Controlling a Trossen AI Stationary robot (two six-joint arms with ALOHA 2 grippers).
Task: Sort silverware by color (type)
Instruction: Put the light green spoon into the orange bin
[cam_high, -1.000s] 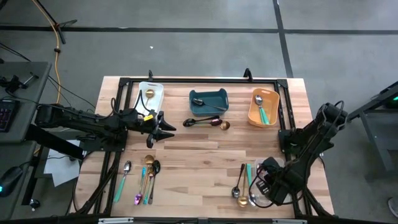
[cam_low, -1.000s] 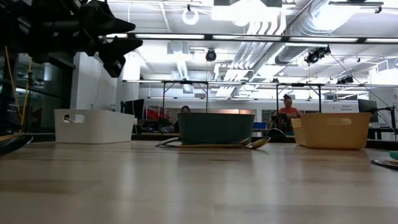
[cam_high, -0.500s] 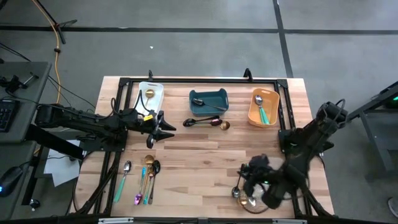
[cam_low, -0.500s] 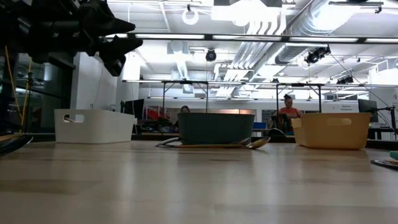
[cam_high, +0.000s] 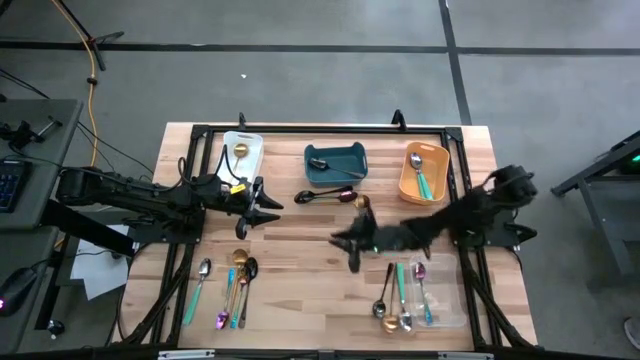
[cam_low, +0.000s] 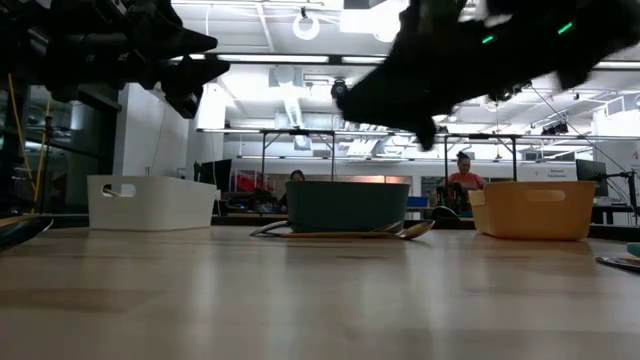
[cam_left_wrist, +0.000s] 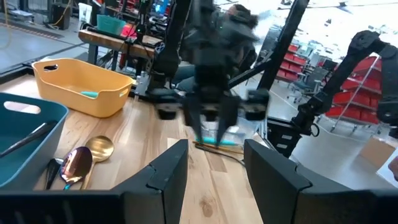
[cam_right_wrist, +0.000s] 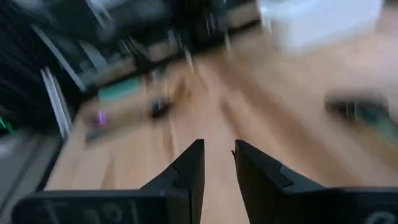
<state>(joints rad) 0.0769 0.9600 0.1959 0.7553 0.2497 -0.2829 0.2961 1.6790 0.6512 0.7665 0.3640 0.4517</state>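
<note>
Right gripper (cam_high: 352, 243) reaches mid-bench, parted and empty, likely for spoons (cam_high: 330, 196); left gripper (cam_high: 262, 207) waits, released.

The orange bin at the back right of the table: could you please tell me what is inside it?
Inside the orange bin lie a silver spoon and a teal-handled utensil. From the low view its wall hides the contents.

Right gripper (cam_right_wrist: 217, 163) fingers sit slightly apart, nothing between them, above bare wooden table (cam_right_wrist: 205, 124). Beyond: a white bin (cam_right_wrist: 320, 22), a dark smear (cam_right_wrist: 360, 111) (can't identify), some small utensils (cam_right_wrist: 158, 107) too smeared to tell apart.
</note>
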